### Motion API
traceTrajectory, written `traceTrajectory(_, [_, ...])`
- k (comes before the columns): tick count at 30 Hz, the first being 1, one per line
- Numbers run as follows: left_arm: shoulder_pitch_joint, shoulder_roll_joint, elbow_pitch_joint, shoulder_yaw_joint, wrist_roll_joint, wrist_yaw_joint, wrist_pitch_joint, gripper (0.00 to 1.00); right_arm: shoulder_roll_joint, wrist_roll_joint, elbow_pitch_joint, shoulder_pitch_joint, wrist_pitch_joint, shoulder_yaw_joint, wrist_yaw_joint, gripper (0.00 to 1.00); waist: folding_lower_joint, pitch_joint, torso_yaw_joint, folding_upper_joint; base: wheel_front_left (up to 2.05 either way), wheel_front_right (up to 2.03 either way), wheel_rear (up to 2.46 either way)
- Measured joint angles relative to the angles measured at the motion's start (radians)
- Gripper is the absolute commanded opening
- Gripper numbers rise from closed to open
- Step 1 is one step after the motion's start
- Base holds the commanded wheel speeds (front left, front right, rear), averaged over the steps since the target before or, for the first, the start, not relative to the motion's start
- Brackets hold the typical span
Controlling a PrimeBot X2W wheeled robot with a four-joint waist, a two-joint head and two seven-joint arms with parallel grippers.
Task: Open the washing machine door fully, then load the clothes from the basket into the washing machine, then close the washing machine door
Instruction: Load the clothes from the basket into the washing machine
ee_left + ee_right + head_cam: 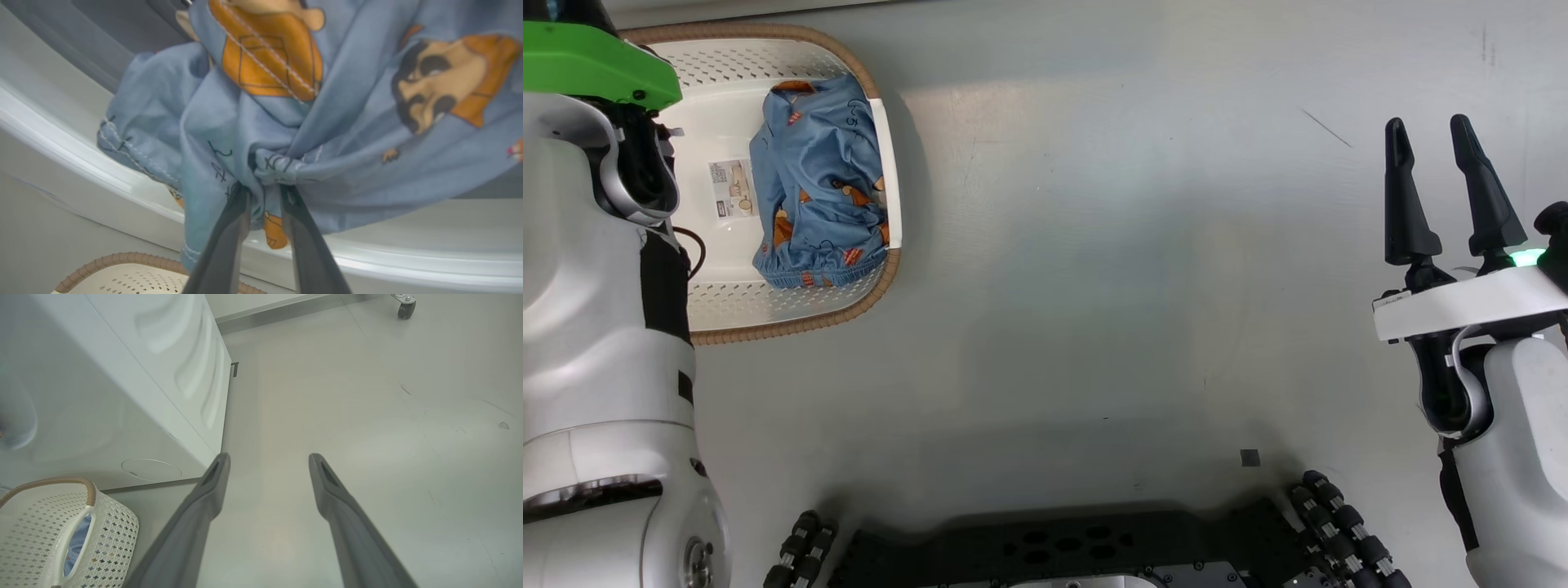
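Observation:
In the left wrist view my left gripper [264, 190] is shut on a bunched fold of light-blue clothes [310, 122] printed with orange and brown figures. The cloth hangs over the washing machine's curved white opening rim [81, 155]. More of the clothes [821, 188] lie in the cream perforated basket [792, 322] on the floor at the upper left of the head view. My right gripper [1445, 188] stands open at the right with nothing between its fingers [212, 486]. The washing machine [122, 396] has its white side to the left of them. The washing machine door is out of view.
The basket's brown rim [122, 259] lies below the held cloth, and its handle side [73, 539] is at the lower left of the right wrist view. My black wheeled base [1078, 547] is at the bottom. A caster [404, 306] stands far off on the grey floor.

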Motion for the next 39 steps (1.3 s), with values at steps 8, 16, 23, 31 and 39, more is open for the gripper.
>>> traceTrajectory(8, [0.001,0.014,0.003,-0.058,0.06,-0.011,-0.04,0.0,0.001,0.004,0.003,-0.007,0.0,-0.013,0.0,1.0,0.0,-0.017,0.013,0.0,0.0,0.0,0.0])
traceTrajectory(16, [-0.009,0.028,-0.034,-0.107,0.103,-0.029,-0.057,0.0,0.006,0.007,0.009,-0.007,0.0,-0.008,0.0,1.0,0.0001,-0.049,0.032,0.0,0.0,0.0,0.0])
traceTrajectory(23, [-0.065,0.051,-0.055,-0.132,0.127,-0.036,-0.057,0.0,0.012,0.009,0.013,-0.006,0.0,0.008,0.0,1.0,0.0001,-0.066,0.034,0.0,0.0,0.0,0.0])
traceTrajectory(31, [-0.126,0.096,-0.027,-0.152,0.156,-0.036,-0.035,0.0,0.014,0.017,0.015,-0.006,0.0,0.018,0.0,1.0,0.0001,-0.072,0.018,0.0,0.0,0.0,0.0])
traceTrajectory(39, [-0.218,0.124,-0.015,-0.159,0.166,-0.036,0.02,0.0,0.017,0.019,0.015,-0.005,0.0,0.026,0.0,1.0,0.0001,-0.053,-0.005,0.0,0.0,0.0,0.0])
